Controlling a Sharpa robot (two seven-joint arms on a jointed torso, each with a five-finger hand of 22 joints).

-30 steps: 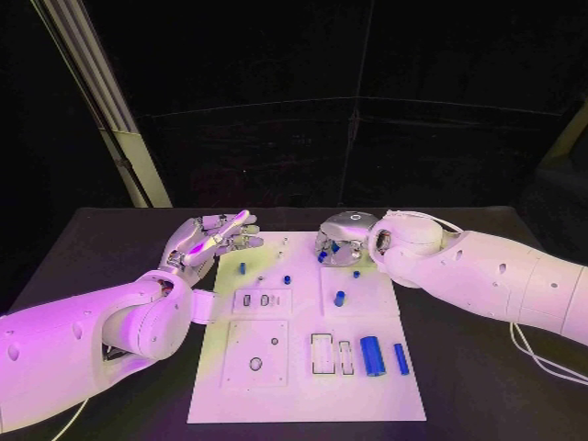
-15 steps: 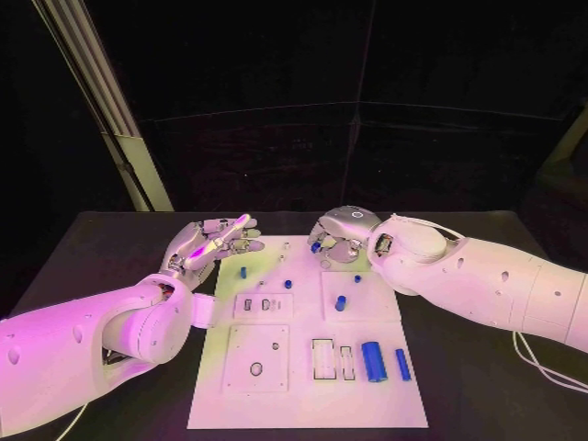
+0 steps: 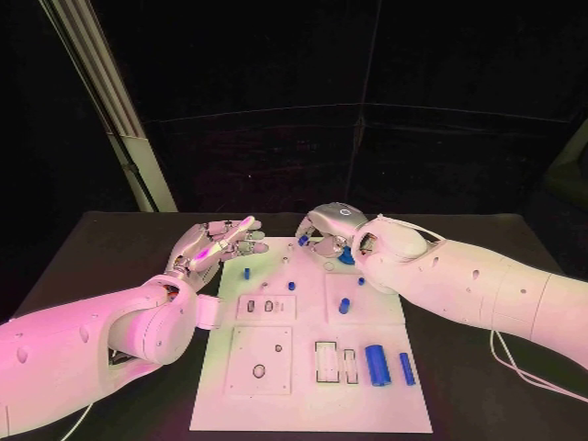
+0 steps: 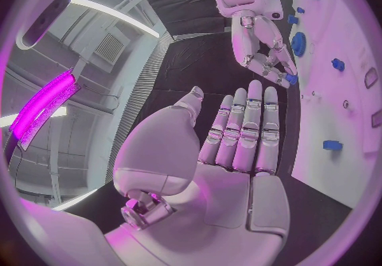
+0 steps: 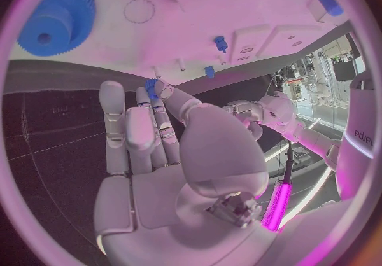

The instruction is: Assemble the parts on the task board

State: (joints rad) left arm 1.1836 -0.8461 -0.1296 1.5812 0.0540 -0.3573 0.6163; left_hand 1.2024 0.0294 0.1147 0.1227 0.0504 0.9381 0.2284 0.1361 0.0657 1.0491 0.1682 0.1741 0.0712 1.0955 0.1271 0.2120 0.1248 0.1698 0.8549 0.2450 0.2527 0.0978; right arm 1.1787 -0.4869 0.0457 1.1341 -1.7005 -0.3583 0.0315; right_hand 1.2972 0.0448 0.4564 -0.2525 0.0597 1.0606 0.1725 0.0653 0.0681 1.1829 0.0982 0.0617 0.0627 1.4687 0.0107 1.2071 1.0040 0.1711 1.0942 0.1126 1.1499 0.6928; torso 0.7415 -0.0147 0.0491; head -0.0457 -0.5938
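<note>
A small blue part [image 5: 151,85] sits pinched at the fingertips of the right hand [image 3: 329,234], over the far edge of the task board [image 3: 312,404] at about 12 o'clock. A blue gear [image 5: 56,19] lies on the board nearby. The left hand [image 3: 215,243] hovers at the board's 10 o'clock corner, fingers straight, holding nothing

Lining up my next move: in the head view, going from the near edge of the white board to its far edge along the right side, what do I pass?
Two blue bars lying side by side → small blue peg → right hand, pinching a small blue part at the task board's far edge.
</note>
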